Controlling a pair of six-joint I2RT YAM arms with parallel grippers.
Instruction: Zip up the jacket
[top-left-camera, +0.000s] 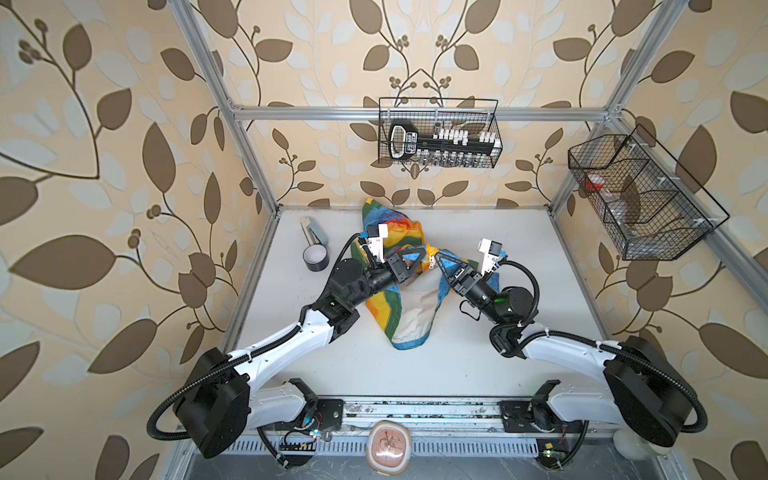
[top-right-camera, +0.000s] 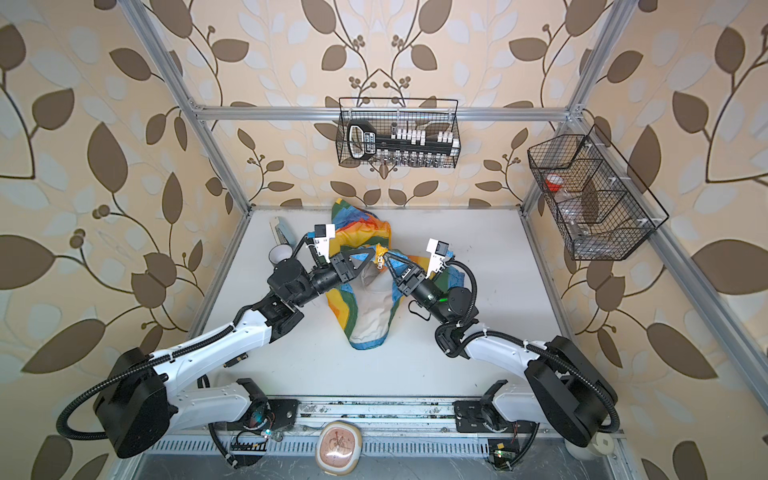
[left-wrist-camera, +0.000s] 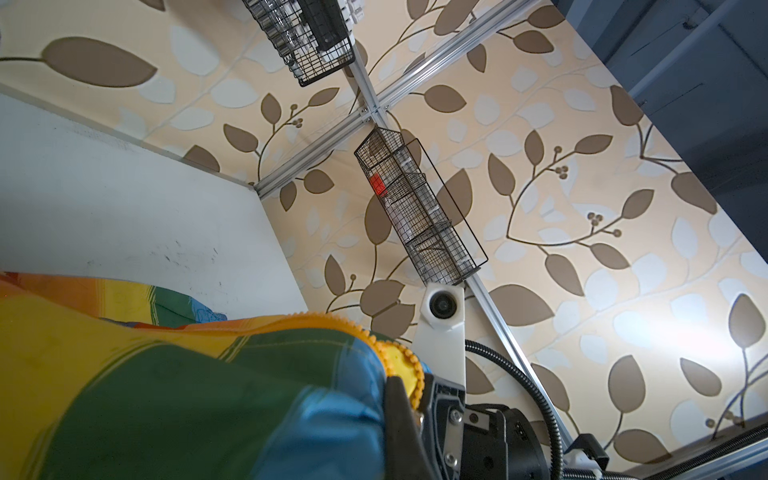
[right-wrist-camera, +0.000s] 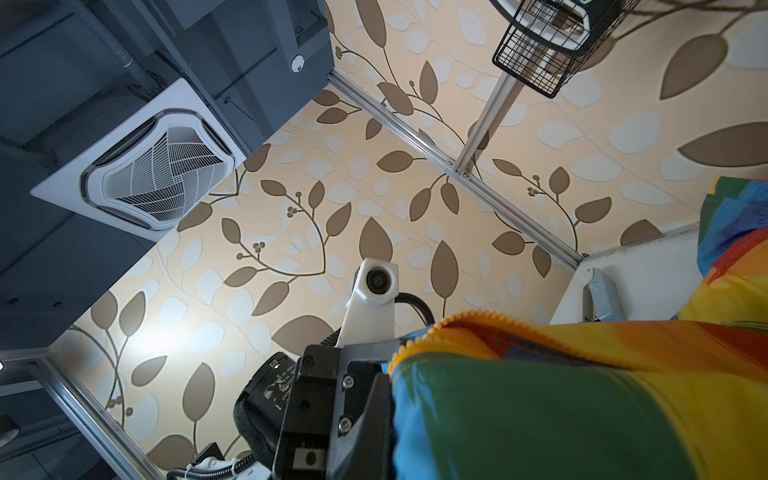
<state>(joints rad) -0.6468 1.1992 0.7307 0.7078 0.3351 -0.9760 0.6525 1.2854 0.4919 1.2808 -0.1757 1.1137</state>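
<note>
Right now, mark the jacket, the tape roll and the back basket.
jacket (top-left-camera: 415, 311): a top view, white lining.
tape roll (top-left-camera: 321, 266): a top view, black outer wall.
back basket (top-left-camera: 384, 133): a top view, mesh wall.

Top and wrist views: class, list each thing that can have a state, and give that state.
Jacket: crumpled on the table, front open, white lining showing.
Zipper: undone.
Left gripper: shut on the jacket's zipper edge.
Right gripper: shut on the jacket's zipper edge too.
Tape roll: lying flat, hole up.
</note>
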